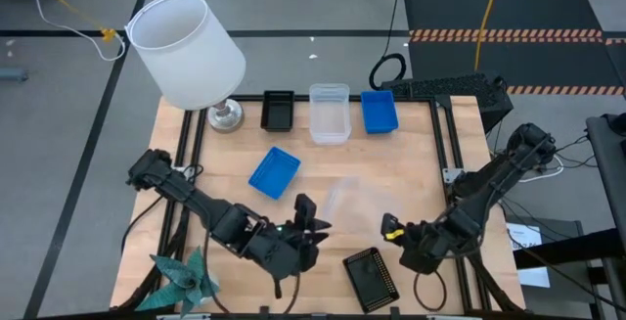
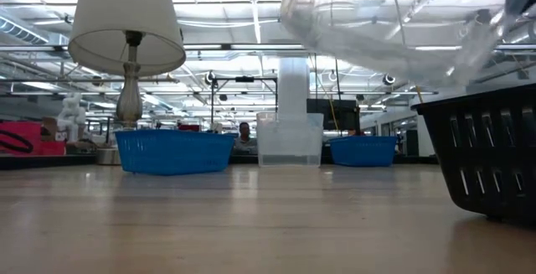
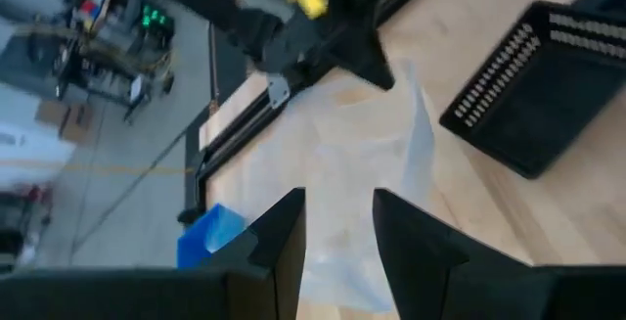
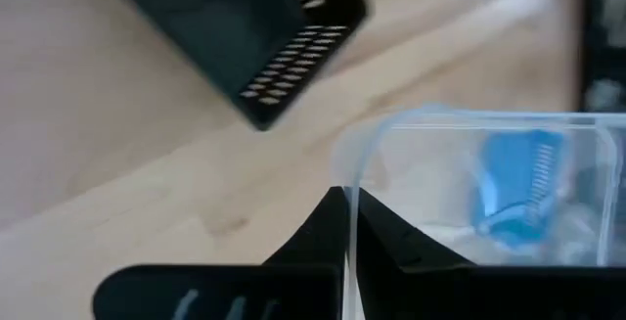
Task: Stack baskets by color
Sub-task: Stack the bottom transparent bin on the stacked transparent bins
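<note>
While no writing is legible, count on desk [image 1: 411, 163]: 2 blue baskets [image 1: 275, 172], 2 black [image 1: 278, 111], clear stack [image 1: 329, 113] at rear. Right tool [image 4: 344, 198] pinched shut on clear basket [image 4: 460, 178] rim, mid-desk, raised; left tool [image 3: 337, 232] part-open near its other rim.

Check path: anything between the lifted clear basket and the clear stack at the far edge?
Nothing visible. The clear basket, pinched by the right gripper, has bare table up to the clear stack; the loose blue basket lies off to the side.

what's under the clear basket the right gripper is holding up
Bare wooden table. The right gripper is shut on the clear basket, held in the air. Through its wall a blue basket shows blurred; its exact spot is unclear.
</note>
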You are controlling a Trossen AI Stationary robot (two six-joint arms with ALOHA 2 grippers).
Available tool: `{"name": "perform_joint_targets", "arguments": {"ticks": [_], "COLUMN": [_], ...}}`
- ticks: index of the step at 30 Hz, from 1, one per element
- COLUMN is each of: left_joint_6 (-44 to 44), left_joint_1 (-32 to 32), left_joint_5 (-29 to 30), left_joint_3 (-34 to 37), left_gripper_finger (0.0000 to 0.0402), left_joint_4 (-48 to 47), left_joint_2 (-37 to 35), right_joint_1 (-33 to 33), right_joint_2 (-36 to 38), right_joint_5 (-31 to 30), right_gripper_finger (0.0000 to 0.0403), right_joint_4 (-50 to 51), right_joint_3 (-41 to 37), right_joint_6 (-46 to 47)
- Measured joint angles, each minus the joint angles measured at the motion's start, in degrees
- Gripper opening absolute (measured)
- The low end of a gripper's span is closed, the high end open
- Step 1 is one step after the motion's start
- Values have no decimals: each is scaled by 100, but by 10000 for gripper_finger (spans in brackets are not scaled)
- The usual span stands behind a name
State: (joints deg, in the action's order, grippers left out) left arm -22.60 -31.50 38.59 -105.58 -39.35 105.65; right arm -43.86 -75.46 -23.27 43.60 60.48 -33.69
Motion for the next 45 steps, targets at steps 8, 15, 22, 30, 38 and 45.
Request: {"name": "perform_joint_targets", "arguments": {"ticks": [8, 15, 22, 30, 38, 45], "left_joint_6": [-925, -1017, -1011, -1295, -1293, -1134], "left_joint_1": [4, -130, -123, 101, 544, 745], "left_joint_5": [-110, -915, -1475, -2073, -3004, -3745], "left_joint_3": [0, 0, 0, 0, 0, 9], "left_gripper_finger": [125, 145, 203, 210, 161, 107], "left_joint_4": [-168, -794, -814, -697, -702, -710], "left_joint_2": [4, 4, 4, 4, 9, 9], "right_joint_1": [285, 391, 544, 566, 569, 569], "right_joint_2": [0, 2, 2, 2, 2, 2], "right_joint_5": [1115, 1277, 1926, 2201, 2207, 2199], "right_gripper_finger": [0, 0, 0, 0, 0, 0], "right_joint_4": [-494, -567, -853, -1186, -1209, -1209], "right_joint_3": [-82, -82, -84, -84, -84, -84], "right_joint_6": [-1377, -2147, -2629, -3153, -3176, -3198]}}
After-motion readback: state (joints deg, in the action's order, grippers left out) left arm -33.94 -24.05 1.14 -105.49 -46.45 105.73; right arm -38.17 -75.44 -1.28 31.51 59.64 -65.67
